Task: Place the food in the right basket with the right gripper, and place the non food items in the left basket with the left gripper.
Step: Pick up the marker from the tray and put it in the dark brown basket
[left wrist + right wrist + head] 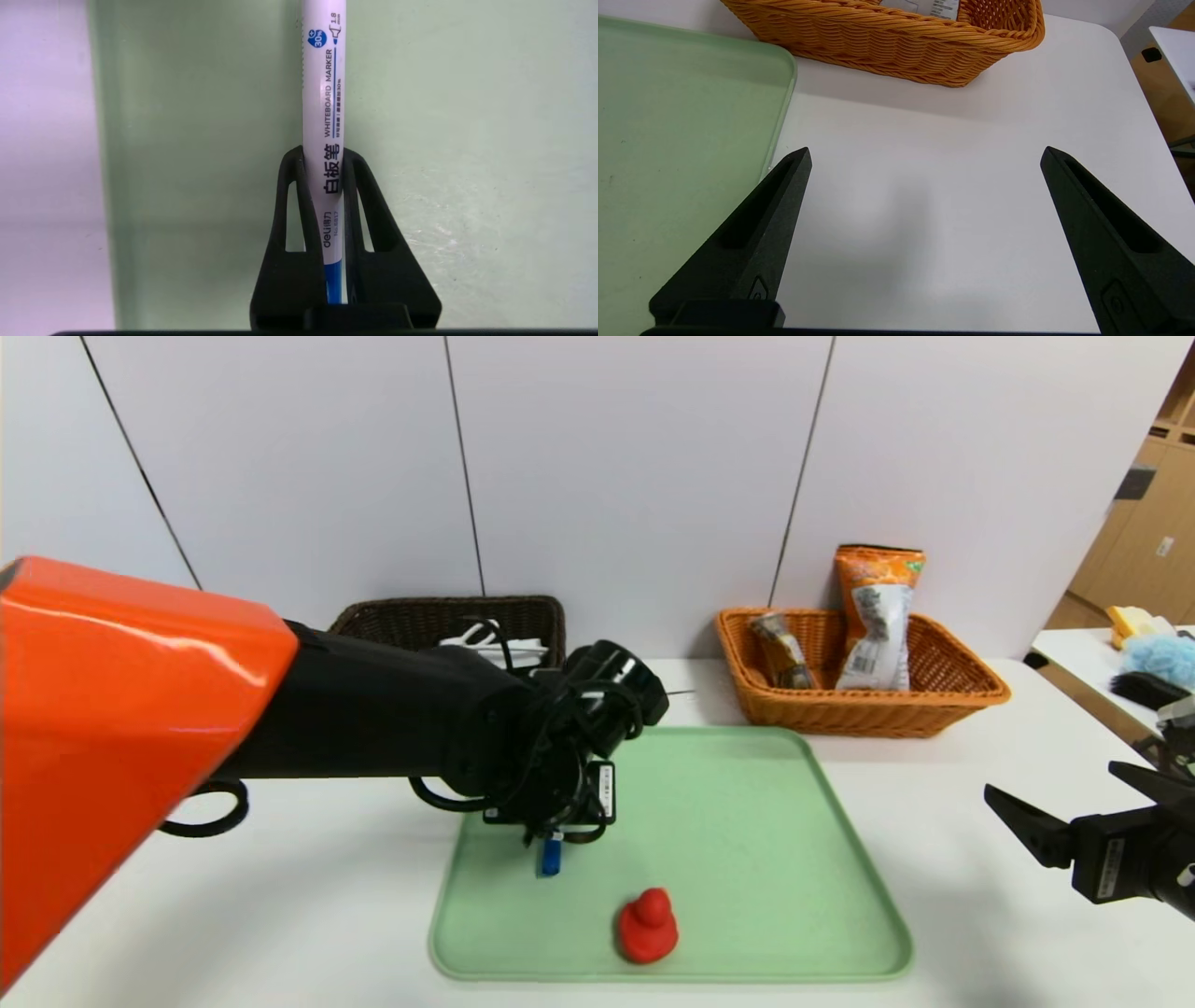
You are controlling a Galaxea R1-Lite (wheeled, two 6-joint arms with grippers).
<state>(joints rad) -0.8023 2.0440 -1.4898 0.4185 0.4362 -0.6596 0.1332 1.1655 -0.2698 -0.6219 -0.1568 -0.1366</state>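
Left gripper (323, 156) clamped on whiteboard marker (324, 107) over tray (747, 803); lift straight, carry steadily to dark basket (411, 616); right gripper (924, 158) idle, spread wide.

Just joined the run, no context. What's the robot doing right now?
Sorting items off the green tray. The left gripper is shut on a whiteboard marker over the tray. A red toy duck sits on the tray. The right gripper is open over the table, holding nothing. The orange basket holds two snack packs; the dark basket holds something white.
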